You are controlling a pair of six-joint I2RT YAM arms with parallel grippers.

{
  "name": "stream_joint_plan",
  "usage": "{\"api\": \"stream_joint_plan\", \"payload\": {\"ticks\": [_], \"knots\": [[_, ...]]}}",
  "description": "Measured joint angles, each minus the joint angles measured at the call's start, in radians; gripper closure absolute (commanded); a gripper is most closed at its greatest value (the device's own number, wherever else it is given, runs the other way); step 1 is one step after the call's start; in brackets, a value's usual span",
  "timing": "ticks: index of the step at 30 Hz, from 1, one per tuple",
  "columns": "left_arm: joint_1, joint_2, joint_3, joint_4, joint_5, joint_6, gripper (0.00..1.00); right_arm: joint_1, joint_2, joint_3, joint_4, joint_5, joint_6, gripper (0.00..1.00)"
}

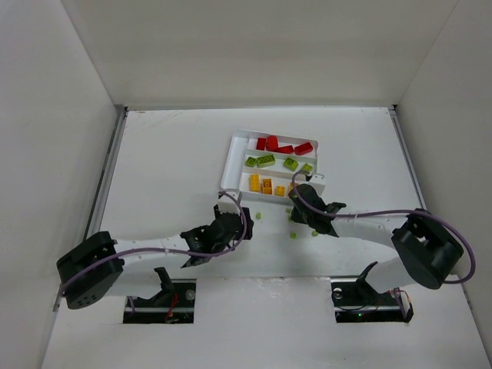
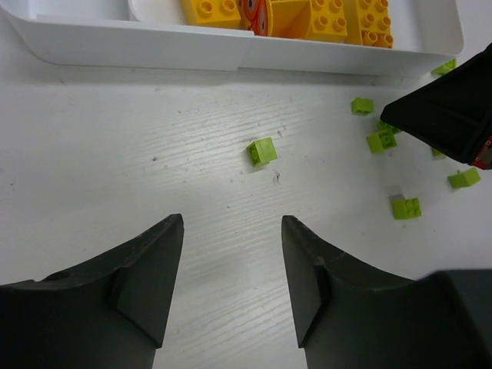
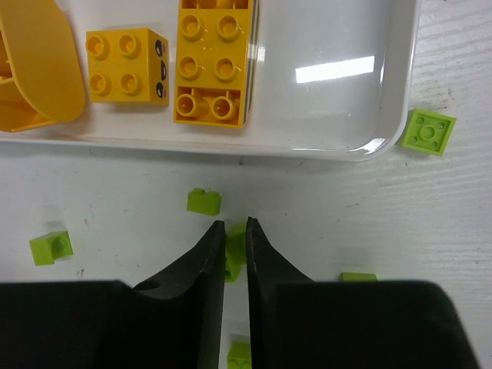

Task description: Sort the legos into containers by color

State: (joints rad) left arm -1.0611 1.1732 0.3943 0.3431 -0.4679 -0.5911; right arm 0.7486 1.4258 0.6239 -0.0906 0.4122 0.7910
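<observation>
In the top view, your white tray [image 1: 233,154] lies ahead of both pincers, its long axis running crosswise to them. The red legos [image 1: 284,144] fill the slot farthest from the pincers, the lime green legos [image 1: 267,161] the middle one, and the yellow-orange legos [image 1: 265,184] the nearest. Your left pincer [image 1: 237,219] sits short of the tray's near wall. Your right pincer [image 1: 298,201] is at that wall, toward its right end. Loose lime pieces [image 1: 294,234] lie on the table [image 1: 169,169] beside the right pincer.

At the left wrist, your left pincer [image 2: 231,231] stands apart with nothing between its jaws. A single lime brick [image 2: 262,151] rests on the table just ahead of the gap, turned a little askew. Past it, the tray wall [image 2: 231,54] runs across. More lime bricks [image 2: 406,207] are scattered ahead and to the right, near the dark body of the other arm [image 2: 453,108].

At the right wrist, your right pincer [image 3: 234,231] has its jaws drawn together, leaving only a thin slit. Lime shows through that slit, but you cannot tell whether anything is pinched. A small lime brick [image 3: 204,201] lies just ahead of the tips, slightly left. Beyond the tray rim [image 3: 231,146], a long yellow-orange brick [image 3: 215,65] points its long axis straight away from the pincer. A square yellow brick [image 3: 127,65] sits to its left. A flat lime plate [image 3: 427,131] lies outside the tray's corner, ahead and to the right.
</observation>
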Motion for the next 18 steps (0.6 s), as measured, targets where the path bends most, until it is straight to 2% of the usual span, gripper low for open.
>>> {"api": "stream_joint_plan", "payload": {"ticks": [5, 10, 13, 18], "knots": [[-0.013, 0.093, 0.010, 0.025, 0.005, 0.014, 0.46, 0.000, -0.011, 0.008, -0.022, 0.004, -0.002, 0.85], [-0.010, 0.074, 0.000, 0.064, -0.004, 0.014, 0.46, 0.005, -0.031, 0.101, -0.040, -0.012, -0.031, 0.85], [0.001, -0.017, -0.047, 0.088, -0.024, 0.006, 0.46, 0.016, 0.033, 0.238, -0.011, -0.058, -0.050, 0.85], [0.050, -0.298, -0.181, 0.059, -0.069, -0.043, 0.46, 0.025, 0.241, 0.493, 0.076, -0.143, -0.069, 0.84]]}}
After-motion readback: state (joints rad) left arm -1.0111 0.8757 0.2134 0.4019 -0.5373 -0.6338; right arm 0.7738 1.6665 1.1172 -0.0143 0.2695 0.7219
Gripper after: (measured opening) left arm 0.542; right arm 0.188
